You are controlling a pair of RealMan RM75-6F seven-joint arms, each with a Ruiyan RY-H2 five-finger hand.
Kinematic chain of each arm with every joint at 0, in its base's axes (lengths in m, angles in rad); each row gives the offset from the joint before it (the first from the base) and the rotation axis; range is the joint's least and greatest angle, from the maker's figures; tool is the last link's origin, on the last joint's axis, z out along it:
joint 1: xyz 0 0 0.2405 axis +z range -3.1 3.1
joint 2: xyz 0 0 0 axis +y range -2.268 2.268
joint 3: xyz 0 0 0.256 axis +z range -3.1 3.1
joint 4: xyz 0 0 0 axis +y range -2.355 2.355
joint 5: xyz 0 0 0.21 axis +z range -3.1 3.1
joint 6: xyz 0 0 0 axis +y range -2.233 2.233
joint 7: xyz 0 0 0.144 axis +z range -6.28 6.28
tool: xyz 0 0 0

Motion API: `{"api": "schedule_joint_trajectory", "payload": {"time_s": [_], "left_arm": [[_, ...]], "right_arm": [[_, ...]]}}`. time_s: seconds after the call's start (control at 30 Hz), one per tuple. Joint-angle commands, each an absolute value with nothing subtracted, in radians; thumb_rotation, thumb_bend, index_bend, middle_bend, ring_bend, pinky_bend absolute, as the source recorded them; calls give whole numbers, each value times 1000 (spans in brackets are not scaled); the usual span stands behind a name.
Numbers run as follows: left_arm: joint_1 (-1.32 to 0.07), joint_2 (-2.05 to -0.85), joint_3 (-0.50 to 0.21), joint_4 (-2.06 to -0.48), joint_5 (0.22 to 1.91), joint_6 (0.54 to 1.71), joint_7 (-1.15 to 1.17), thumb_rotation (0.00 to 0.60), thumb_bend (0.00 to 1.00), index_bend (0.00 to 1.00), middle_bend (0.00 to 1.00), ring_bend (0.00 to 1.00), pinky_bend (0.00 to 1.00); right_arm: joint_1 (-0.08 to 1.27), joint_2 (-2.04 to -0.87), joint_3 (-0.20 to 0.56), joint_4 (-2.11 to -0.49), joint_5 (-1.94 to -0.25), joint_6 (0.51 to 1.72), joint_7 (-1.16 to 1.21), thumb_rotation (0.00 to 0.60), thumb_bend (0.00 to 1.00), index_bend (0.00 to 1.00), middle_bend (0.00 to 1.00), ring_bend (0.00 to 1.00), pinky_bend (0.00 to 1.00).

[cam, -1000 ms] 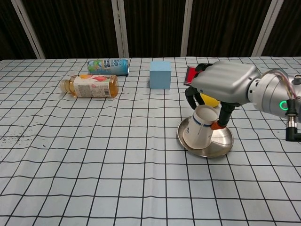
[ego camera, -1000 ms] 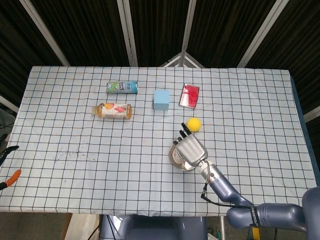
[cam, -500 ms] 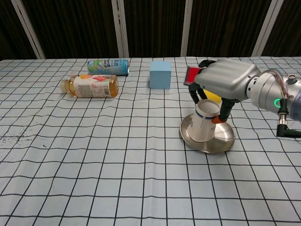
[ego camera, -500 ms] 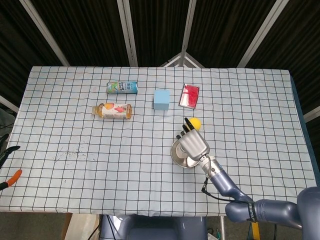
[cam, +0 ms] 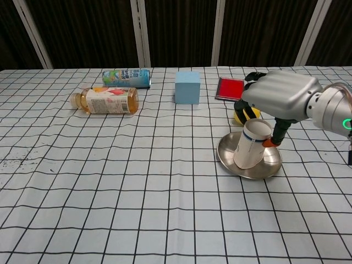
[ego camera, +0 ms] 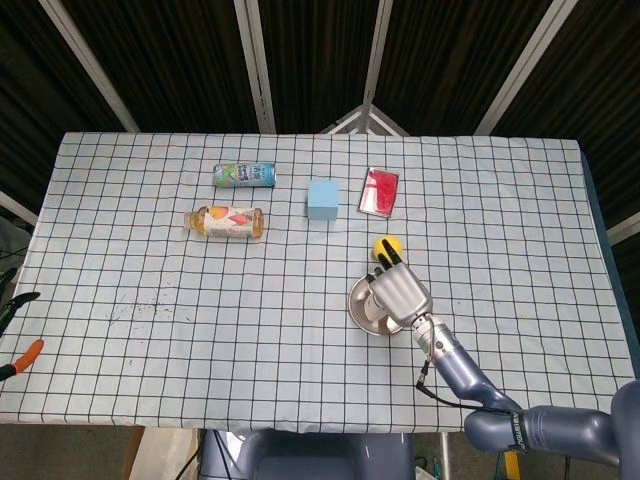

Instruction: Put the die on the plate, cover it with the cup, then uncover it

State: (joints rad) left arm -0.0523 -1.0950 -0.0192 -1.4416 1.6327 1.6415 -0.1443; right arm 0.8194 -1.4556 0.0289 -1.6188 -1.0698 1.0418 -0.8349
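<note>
Cup over the plate, tilted in the right hand's grip

The right hand (cam: 281, 94) has its fingers closed round the upturned cup (cam: 252, 143), which leans mouth-down on the plate (cam: 250, 170) near the surface (cam: 137, 181) middle. I judge covering is done or nearly so, with uncovering left. The die is hidden, presumably under the cup. A yellow ball (ego camera: 386, 245) sits just behind, half blocked. The left hand is partly in sight at the far left.
</note>
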Motion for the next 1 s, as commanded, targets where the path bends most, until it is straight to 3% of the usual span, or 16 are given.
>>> {"api": "schedule_joint_trajectory", "payload": {"time_s": [0.03, 0.6, 1.0], "left_arm": [[-53, -1096, -19, -1441, 1633, 1640, -144, 600, 385, 229, 0, 0, 24], [-51, -1091, -18, -1438, 1637, 1648, -159, 600, 385, 229, 0, 0, 24], [-51, -1093, -17, -1439, 1636, 1645, -153, 600, 385, 230, 0, 0, 23]], "right_arm": [[819, -1437, 20, -1657, -1069, 1027, -838, 600, 472, 646, 491, 210, 0], [893, -1387, 58, -1738, -1025, 821, -692, 600, 505, 646, 492, 210, 0], [862, -1482, 81, -1583, -1158, 916, -575, 600, 504, 646, 501, 223, 0]]}}
